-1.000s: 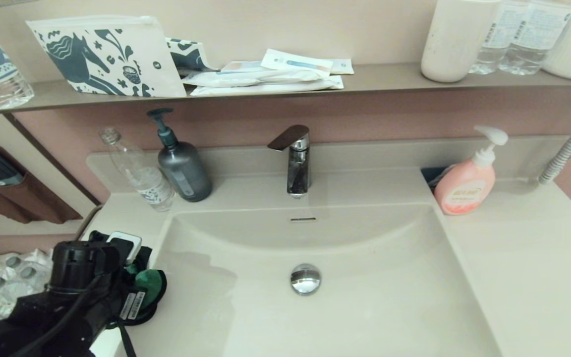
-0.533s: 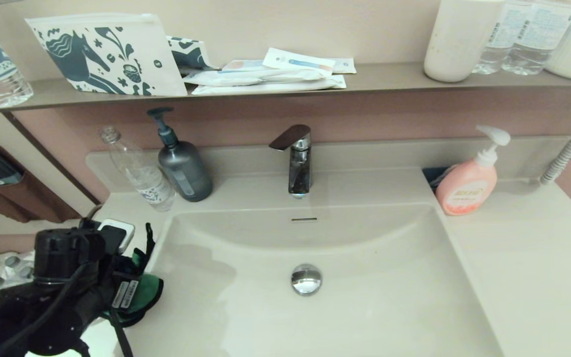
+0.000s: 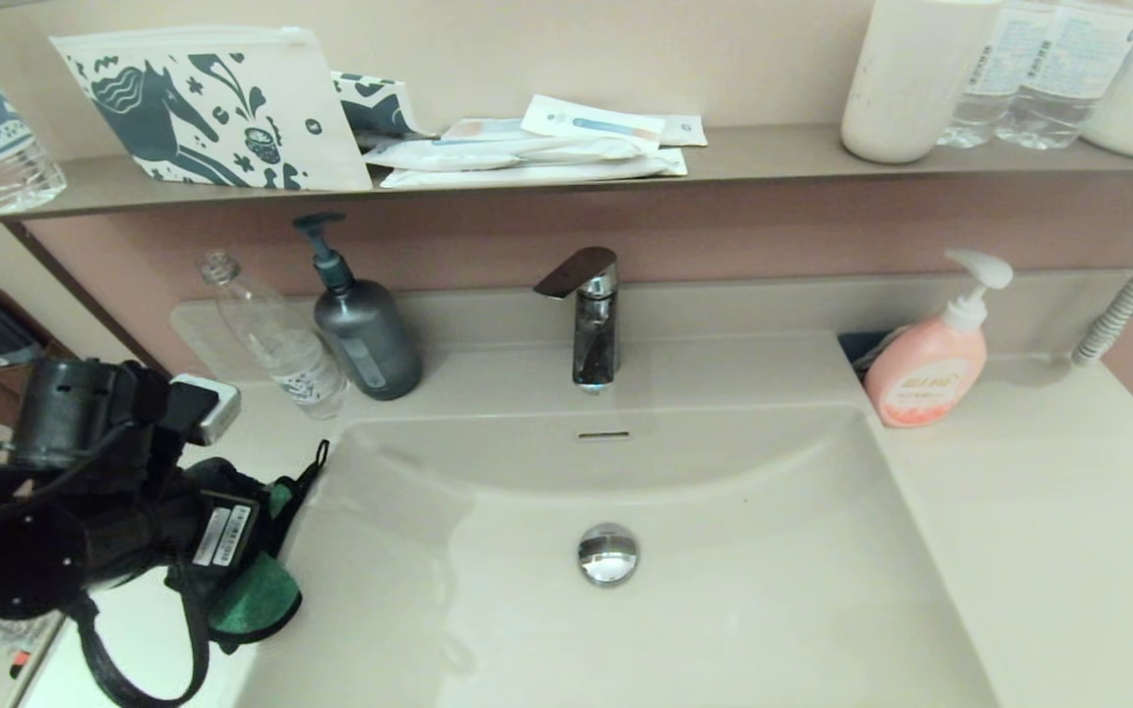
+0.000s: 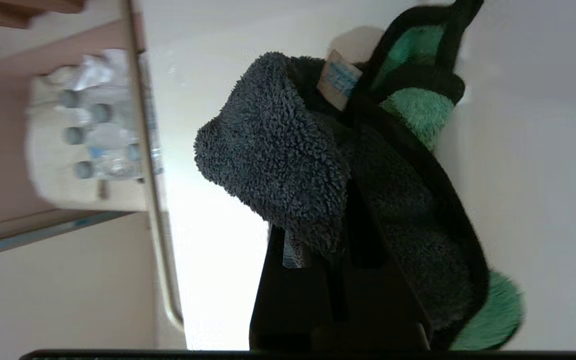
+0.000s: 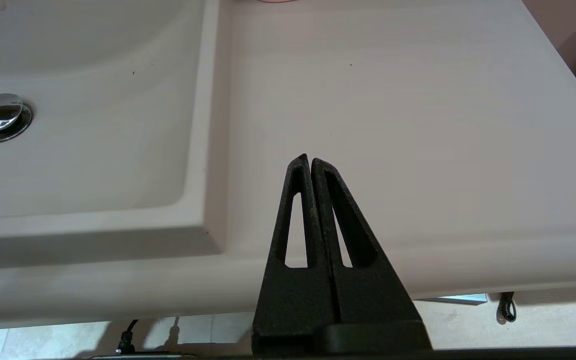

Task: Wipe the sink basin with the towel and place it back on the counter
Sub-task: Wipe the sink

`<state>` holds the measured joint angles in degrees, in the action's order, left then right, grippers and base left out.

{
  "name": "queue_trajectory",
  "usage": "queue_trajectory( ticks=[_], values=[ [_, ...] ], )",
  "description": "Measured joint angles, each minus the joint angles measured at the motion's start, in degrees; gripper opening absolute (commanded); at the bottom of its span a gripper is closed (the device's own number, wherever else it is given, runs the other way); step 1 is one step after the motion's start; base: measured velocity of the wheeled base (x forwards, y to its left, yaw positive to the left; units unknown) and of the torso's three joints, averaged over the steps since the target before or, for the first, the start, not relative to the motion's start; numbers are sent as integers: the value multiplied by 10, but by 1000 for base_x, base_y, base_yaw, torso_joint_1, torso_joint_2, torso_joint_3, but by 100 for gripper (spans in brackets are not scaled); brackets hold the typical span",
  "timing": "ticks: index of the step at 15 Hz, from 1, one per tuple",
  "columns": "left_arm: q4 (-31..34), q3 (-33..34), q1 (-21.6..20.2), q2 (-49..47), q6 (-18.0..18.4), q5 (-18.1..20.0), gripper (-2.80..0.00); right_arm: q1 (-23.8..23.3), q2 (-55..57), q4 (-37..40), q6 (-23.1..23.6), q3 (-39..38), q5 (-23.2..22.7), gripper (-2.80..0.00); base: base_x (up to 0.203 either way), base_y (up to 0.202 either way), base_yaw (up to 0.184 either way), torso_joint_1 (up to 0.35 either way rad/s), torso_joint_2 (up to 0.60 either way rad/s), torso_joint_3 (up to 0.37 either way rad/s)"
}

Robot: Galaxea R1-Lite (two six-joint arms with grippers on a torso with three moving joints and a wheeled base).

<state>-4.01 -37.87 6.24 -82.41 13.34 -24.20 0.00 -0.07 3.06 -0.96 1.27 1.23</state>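
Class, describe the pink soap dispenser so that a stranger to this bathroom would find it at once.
Start at the sink basin and go to its far right corner. On the counter there stands the pink soap dispenser. Unlike the dark grey pump bottle left of the tap, it has a white pump.

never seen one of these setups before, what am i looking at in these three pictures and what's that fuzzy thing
It is a two-armed robot at a bathroom sink. The wide picture comes from a camera on its head, looking down at the sink basin and the counter. The other two come from cameras on its wrists. The left gripper, at the basin's left edge, is shut on the towel, a grey cloth with a green back: your fuzzy thing. The right gripper hangs shut and empty over the counter's front edge. A tap, a dark pump bottle, a clear bottle and a pink soap dispenser stand behind the basin.
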Motion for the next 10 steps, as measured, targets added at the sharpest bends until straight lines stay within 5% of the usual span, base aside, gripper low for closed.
queue_trajectory(
  ticks=[5,10],
  values=[
    [53,-43,-101,-17,-12,154,-280,0,0,0,0,0,0,-280,0,0,0,0,0,0],
    [236,-141,-169,-50,-16,311,-280,0,0,0,0,0,0,-280,0,0,0,0,0,0]
  ],
)
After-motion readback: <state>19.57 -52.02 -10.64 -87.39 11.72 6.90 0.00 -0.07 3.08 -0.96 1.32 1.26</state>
